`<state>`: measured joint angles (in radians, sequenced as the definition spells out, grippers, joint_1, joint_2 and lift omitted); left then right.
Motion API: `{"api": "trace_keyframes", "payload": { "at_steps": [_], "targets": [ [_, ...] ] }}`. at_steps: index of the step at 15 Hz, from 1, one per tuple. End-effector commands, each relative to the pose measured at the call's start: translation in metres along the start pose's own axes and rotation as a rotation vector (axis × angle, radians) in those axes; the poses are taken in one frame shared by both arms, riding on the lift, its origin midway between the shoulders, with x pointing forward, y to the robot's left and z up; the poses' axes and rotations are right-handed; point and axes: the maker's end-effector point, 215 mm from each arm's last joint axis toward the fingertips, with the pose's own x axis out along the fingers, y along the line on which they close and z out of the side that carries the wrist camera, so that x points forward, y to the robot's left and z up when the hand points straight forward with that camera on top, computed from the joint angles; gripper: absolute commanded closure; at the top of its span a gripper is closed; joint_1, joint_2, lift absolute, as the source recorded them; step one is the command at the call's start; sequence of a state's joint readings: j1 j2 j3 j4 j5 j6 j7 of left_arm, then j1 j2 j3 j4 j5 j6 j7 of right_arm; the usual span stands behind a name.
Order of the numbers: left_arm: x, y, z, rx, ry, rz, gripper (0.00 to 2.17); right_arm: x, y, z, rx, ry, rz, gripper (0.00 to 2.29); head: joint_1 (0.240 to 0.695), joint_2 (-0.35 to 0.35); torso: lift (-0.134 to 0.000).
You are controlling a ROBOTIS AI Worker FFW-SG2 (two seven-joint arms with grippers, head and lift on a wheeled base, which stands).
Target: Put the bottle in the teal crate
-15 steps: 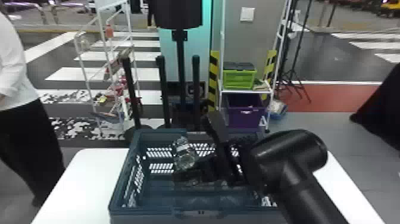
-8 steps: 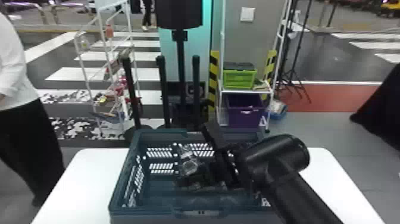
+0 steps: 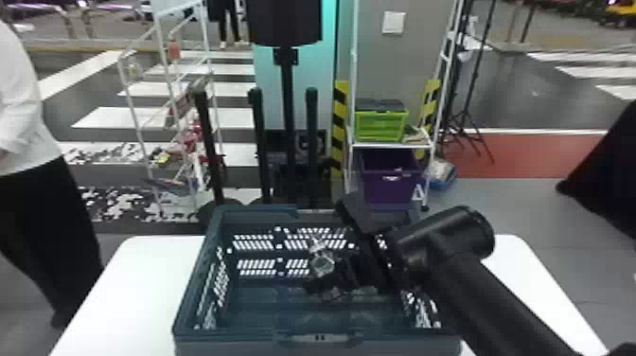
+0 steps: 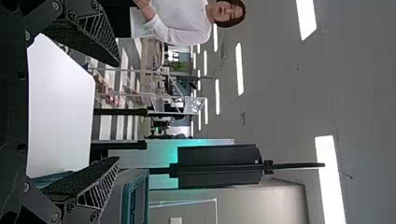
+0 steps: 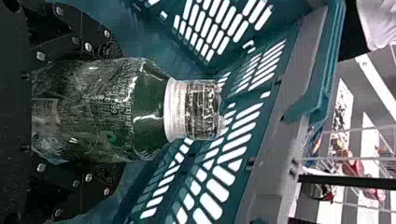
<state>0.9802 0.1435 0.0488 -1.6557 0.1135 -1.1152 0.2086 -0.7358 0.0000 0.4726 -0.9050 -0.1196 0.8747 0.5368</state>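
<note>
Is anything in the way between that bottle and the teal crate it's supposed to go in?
Nothing visible. The right pincer holds the bottle within the walls of the teal crate, with nothing seen between it and the crate's floor.

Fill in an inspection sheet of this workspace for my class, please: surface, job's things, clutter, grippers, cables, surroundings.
Surface: white flat-topped table, under the crate.
Job's things: teal plastic crate with slotted walls; clear plastic bottle with a white neck ring, held within the crate's outline; whether it touches the crate's floor, cannot tell.
Clutter: behind the table, lime-green plastic box above a purple plastic bin.
Grippers: right tool closed on the bottle; left tool open, nothing between its fingers.
Cables: nothing seen.
Surroundings: white metal rack, yellow-and-black striped post, road-marked floor.
</note>
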Motion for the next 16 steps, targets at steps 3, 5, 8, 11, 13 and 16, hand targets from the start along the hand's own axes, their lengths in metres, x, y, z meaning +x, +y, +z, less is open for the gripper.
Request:
{"api": "trace_keyframes", "payload": {
  "at_steps": [3,5,8,11,13,16],
  "targets": [
    [-0.002,0.001,0.006,-0.004,-0.021,0.001,0.18,0.004,-0.010,-0.013,0.004,0.020,-0.005,1.78,0.499,0.000,0.000],
    [-0.003,0.001,0.006,-0.005,-0.021,0.001,0.18,0.005,-0.009,-0.017,0.006,0.028,-0.001,1.69,0.499,0.000,0.000],
    [-0.005,0.001,0.008,-0.006,-0.025,0.002,0.18,0.007,-0.004,-0.020,-0.008,0.044,0.007,1.59,0.499,0.000,0.000],
    [-0.008,0.002,0.017,-0.010,-0.048,0.002,0.18,0.007,-0.003,-0.020,-0.003,0.040,0.012,0.49,0.499,0.000,0.000],
    [-0.010,0.003,0.019,-0.011,-0.054,0.004,0.18,0.007,-0.005,-0.020,0.003,0.040,0.000,0.24,0.499,0.000,0.000],
    [-0.013,0.003,0.022,-0.007,-0.062,0.001,0.18,0.007,-0.006,-0.019,0.006,0.040,-0.005,0.17,0.499,0.000,0.000]
  ]
}}
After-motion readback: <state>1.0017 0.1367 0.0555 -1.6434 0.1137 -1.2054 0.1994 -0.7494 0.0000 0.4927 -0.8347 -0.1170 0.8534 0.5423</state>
